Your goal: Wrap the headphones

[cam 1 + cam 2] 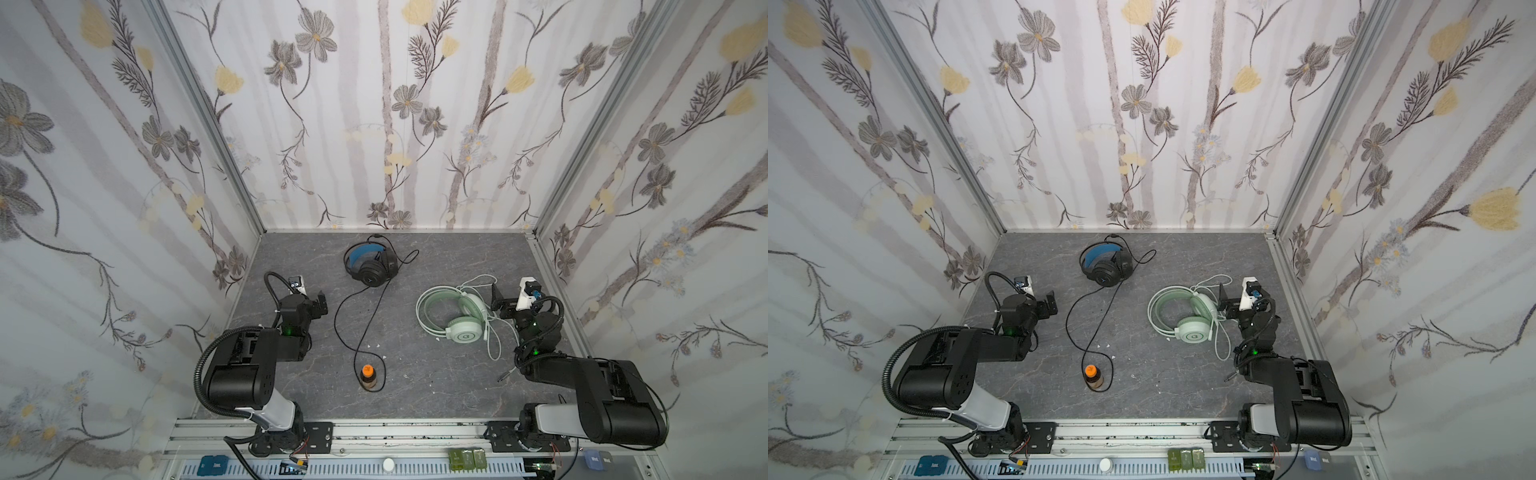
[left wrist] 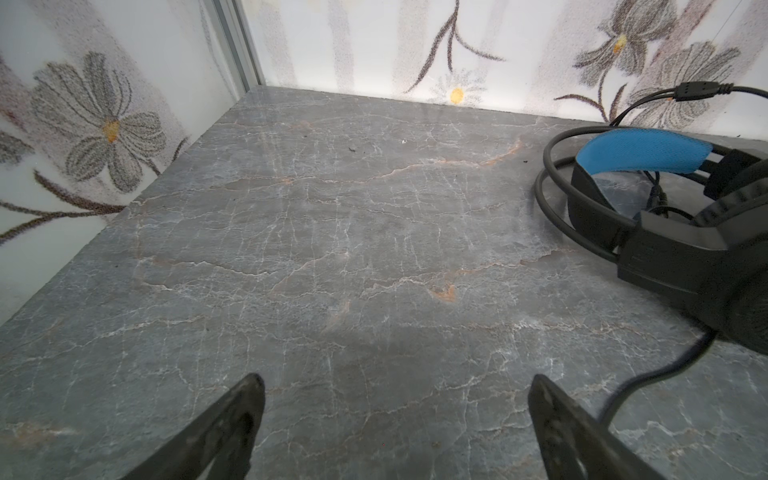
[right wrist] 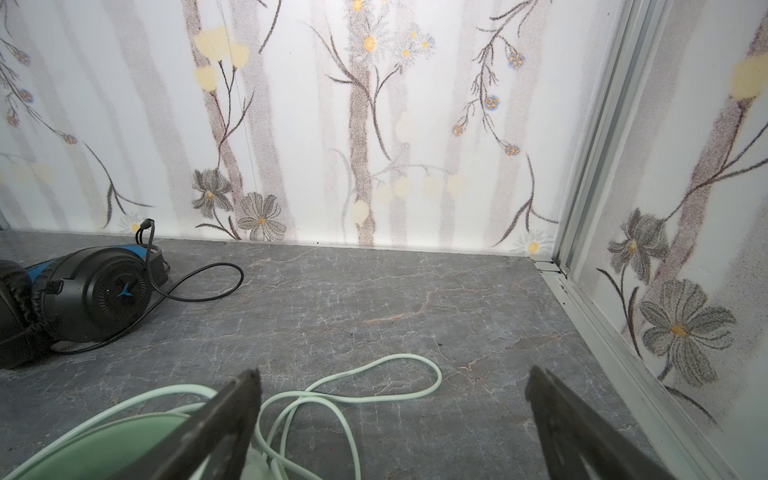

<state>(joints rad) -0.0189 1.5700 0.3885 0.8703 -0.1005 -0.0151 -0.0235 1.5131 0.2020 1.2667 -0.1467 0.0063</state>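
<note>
In my judgement the wrapping had not begun: both cables lay loose on the table (image 2: 291,249). The left gripper (image 2: 397,380) had its jaws spread wide and held nothing, above bare table. The black headphones (image 1: 371,264) lay farther away and to its right, near the far wall and apart from it. Their black cable (image 2: 665,371) ran to the near side and looped around the orange-capped bottle (image 1: 368,376). The right gripper (image 3: 392,372) was also spread and empty, just to the right of the mint green headphones (image 1: 453,311), with loops of the green cable (image 3: 439,375) under it. The next move probably calls for one gripper to steady a headset while the other picks up its cable. The black cable must first come free of the bottle.
</note>
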